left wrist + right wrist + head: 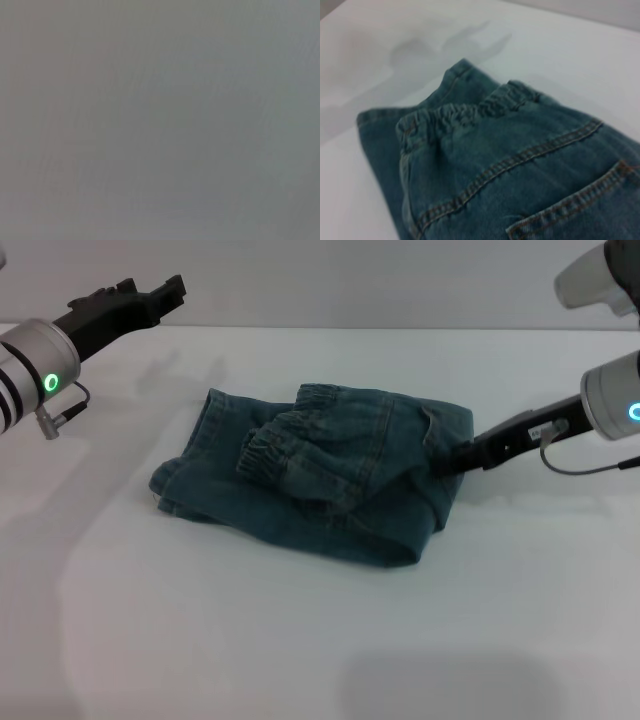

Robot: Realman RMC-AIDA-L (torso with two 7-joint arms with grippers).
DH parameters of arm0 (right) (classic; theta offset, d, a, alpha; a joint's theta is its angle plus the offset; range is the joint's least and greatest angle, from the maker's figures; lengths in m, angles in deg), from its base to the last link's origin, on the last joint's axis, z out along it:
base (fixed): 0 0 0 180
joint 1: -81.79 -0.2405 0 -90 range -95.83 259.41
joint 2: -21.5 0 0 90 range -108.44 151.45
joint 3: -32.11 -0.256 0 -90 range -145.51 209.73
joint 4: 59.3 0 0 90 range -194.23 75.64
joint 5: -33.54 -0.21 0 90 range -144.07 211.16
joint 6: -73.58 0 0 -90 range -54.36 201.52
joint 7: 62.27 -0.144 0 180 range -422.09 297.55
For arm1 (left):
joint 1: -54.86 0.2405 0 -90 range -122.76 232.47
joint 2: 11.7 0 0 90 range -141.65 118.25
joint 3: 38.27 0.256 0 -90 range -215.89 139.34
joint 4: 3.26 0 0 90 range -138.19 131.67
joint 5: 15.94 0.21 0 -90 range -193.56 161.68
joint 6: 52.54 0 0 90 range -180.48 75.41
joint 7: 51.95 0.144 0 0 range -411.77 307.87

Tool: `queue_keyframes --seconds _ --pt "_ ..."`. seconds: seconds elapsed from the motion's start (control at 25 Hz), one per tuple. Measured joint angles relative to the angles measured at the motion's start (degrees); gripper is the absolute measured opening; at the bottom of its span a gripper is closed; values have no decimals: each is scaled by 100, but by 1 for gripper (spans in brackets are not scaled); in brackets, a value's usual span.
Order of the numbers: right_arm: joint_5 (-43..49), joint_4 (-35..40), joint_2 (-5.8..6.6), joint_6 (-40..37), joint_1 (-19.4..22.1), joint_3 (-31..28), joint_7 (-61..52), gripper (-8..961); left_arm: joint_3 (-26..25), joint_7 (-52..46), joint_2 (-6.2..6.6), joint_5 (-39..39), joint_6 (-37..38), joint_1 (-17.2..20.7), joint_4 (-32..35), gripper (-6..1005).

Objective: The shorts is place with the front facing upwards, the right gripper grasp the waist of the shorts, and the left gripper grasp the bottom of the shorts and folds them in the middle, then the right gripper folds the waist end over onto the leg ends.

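Already folded: the waist end lies over the legs, and your right arm sits at the fold.

Going left to right, your left gripper (165, 292) hovers high over the far left of the desk (300, 640), fingers parted and empty, well apart from the denim shorts (320, 480). These lie mid-desk as a doubled bundle, the gathered waistband (285, 445) on top, leg ends (180, 490) peeking out on the left. Your right gripper (445, 462) is buried at the bundle's right edge; you cannot tell whether its fingers grip the cloth. If they do, pulling away risks dragging the top layer and undoing the fold.
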Motion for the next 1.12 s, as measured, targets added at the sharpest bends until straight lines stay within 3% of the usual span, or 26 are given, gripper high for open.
queue_keyframes --seconds 0.24,0.44,0.52,0.68,0.88,0.92,1.08,1.12 --pt "22 37 24 339 -45 -176 -14 412 7 0 5 -9 -3 -53 -31 719" --pt "24 151 32 162 -51 -198 -13 412 -1 0 12 -15 -1 -48 -31 719" --pt "7 388 -7 -28 41 -198 6 412 -7 0 20 -44 0 -31 -31 719" --pt "-291 1328 -218 -256 496 -199 217 411 -164 15 32 -181 36 14 -11 719" --pt "-1666 1987 -339 140 1209 -409 1444 411 -356 99 31 -283 177 26 -11 719" --pt "-2019 1926 -342 257 1295 -558 1798 411 -775 424 28 -680 661 58 -64 719" --pt "-3810 1276 -347 747 1639 -1424 3726 412 -1274 1217 20 -1488 1480 99 -375 719" --pt "-4411 984 -352 855 1728 -1647 4516 412 -1652 2024 19 -2178 2199 100 -806 719"
